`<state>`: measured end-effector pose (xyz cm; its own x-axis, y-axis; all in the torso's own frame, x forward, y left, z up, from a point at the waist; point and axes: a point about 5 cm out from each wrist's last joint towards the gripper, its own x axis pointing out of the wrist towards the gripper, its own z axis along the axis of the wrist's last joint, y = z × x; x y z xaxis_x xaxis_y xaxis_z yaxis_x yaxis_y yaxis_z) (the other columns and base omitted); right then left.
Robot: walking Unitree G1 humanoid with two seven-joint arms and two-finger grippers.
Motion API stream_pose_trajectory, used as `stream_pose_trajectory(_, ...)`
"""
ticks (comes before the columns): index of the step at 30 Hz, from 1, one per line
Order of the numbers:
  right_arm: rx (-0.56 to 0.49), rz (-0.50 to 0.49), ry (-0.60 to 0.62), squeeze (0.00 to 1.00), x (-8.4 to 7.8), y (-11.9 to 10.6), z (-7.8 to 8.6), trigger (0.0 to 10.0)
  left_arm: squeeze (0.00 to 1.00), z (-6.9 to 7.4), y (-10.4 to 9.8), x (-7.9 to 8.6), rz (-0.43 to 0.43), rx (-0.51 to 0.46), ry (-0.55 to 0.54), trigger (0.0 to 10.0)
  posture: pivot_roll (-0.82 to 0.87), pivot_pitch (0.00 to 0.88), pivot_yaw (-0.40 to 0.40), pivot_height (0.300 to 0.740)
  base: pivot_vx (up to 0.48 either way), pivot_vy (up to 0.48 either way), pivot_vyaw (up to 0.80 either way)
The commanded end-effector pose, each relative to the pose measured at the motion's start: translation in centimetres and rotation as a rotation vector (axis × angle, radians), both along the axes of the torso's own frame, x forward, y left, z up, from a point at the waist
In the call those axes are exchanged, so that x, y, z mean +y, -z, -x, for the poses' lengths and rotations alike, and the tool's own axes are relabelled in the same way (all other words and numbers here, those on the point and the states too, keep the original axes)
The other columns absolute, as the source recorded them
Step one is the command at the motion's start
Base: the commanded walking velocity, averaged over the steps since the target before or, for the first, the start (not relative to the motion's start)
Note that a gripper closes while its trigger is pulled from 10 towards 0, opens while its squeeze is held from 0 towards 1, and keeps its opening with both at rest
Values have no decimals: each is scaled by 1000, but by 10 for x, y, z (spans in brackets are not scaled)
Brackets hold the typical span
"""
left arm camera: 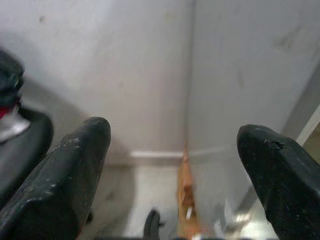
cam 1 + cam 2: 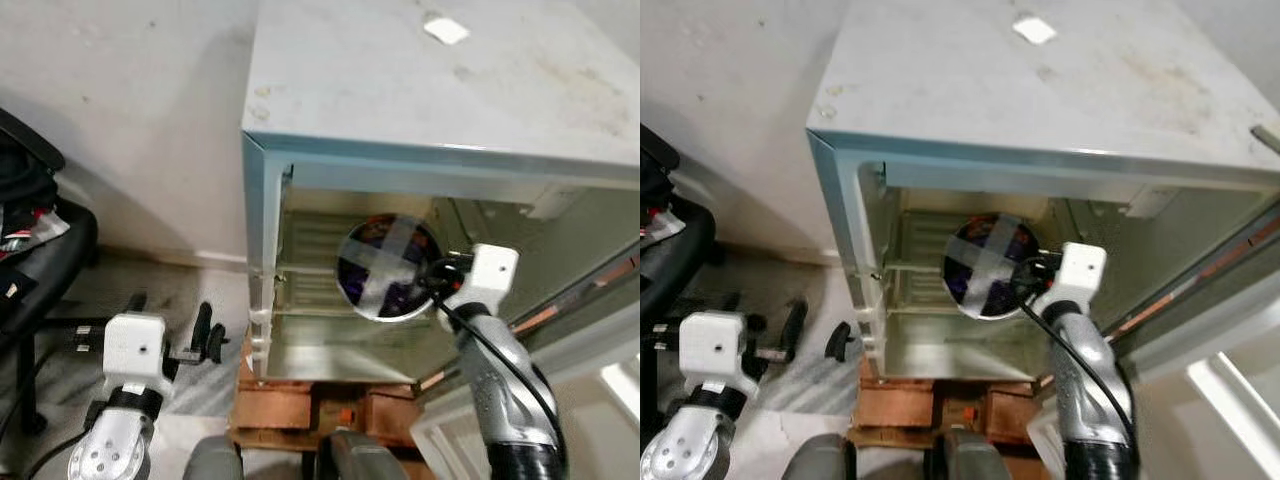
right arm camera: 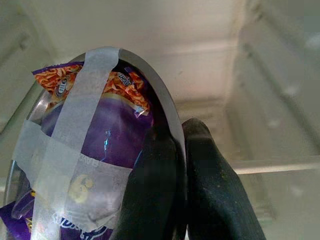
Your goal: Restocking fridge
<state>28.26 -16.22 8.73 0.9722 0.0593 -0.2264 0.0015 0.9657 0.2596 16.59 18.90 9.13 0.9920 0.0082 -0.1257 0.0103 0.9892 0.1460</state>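
Note:
A small white fridge (image 2: 450,90) stands open in front of me, its door (image 2: 590,330) swung out to the right. My right gripper (image 2: 437,276) is shut on the rim of a round metal bowl (image 2: 388,266) that holds purple snack packets under crossed strips of tape. The bowl hangs inside the fridge cavity above the lower shelf (image 2: 340,345). In the right wrist view the black fingers (image 3: 200,180) pinch the bowl's edge (image 3: 155,90), with the taped purple packet (image 3: 95,150) on one side. My left gripper (image 2: 170,350) hangs open and empty low at the left, outside the fridge.
The fridge sits on a wooden pallet (image 2: 300,410). A black chair (image 2: 40,260) with clutter stands at the far left by the wall. A small white pad (image 2: 446,29) lies on the fridge top. Tiled floor (image 2: 190,290) shows between chair and fridge.

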Motion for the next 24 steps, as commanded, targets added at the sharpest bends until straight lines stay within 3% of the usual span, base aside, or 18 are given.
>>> stream_pose_trajectory(1, 4, -28, 20, 0, -1, 1, -3, 10000, 0, 3, -1, 3, -23, 6, -29, 10000, 139, 188, -135, 740, 0, 0, 0)
stream_pose_trajectory(7, 28, -125, 44, 0, 11, 3, -23, 10000, 0, 5, -2, 4, -14, 11, -38, 10000, 153, 195, -140, 740, 0, 0, 0)
stream_pose_trajectory(15, 95, -423, 206, 0, 29, 7, -45, 10000, 0, 6, -4, 3, -20, 13, -34, 10000, 180, 211, -139, 740, 0, 0, 0)
stream_pose_trajectory(16, 116, -500, 248, 0, 33, 9, -48, 10000, 0, 6, -4, 3, -20, 14, -33, 10000, 183, 213, -138, 740, 0, 0, 0)
stream_pose_trajectory(19, 143, -555, 285, 0, 39, 11, -53, 10000, 0, 6, -5, 3, -19, 15, -31, 10000, 194, 221, -137, 740, 0, 0, 0)
stream_pose_trajectory(24, 211, -682, 281, 0, 72, 12, -61, 10000, 0, 6, -5, 1, -18, 18, -28, 10000, 201, 228, -141, 740, 0, 0, 0)
